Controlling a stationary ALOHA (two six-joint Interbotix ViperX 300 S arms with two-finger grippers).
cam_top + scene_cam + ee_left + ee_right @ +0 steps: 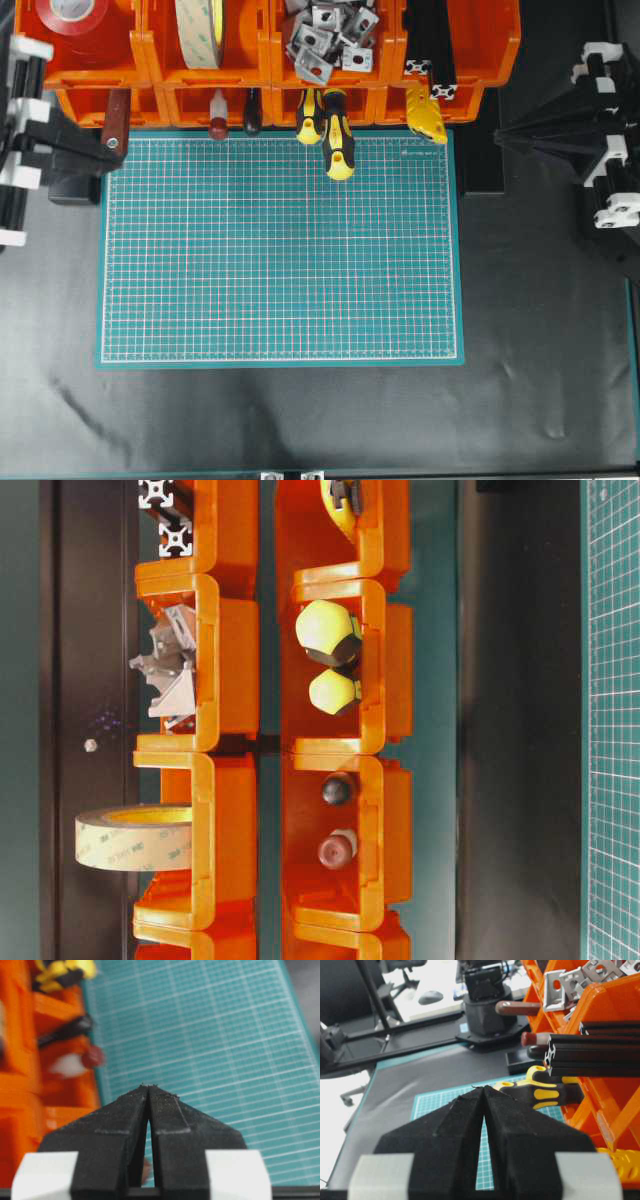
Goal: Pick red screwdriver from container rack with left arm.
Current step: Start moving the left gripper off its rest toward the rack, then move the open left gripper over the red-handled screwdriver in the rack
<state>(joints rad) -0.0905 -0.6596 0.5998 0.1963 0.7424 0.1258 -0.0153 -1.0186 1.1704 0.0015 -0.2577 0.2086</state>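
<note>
1. The red screwdriver [218, 118] sits handle-outward in the lower row of the container rack [150, 55], which runs along the table's far edge; its rounded dark-red butt pokes just past the bin lip at the green mat's [280, 250] far edge, towards the mat's left corner, beside a dark-handled tool [252, 112].

2. The left gripper [148, 1087], at the table's left edge, has its jaws pressed together with nothing between them. In the left wrist view the tips point over the mat's left portion, the blurred red-and-white handle lying off to one side and well apart.

3. The right gripper [482, 1091], parked at the table's right edge, is likewise closed and empty.

4. The step in hand appears to be the approach: nothing is grasped yet.

5. The next move calls for spreading the left jaws, swinging towards the rack, lining up on the protruding handle without striking its dark neighbour, then closing and drawing the tool straight out.
</note>
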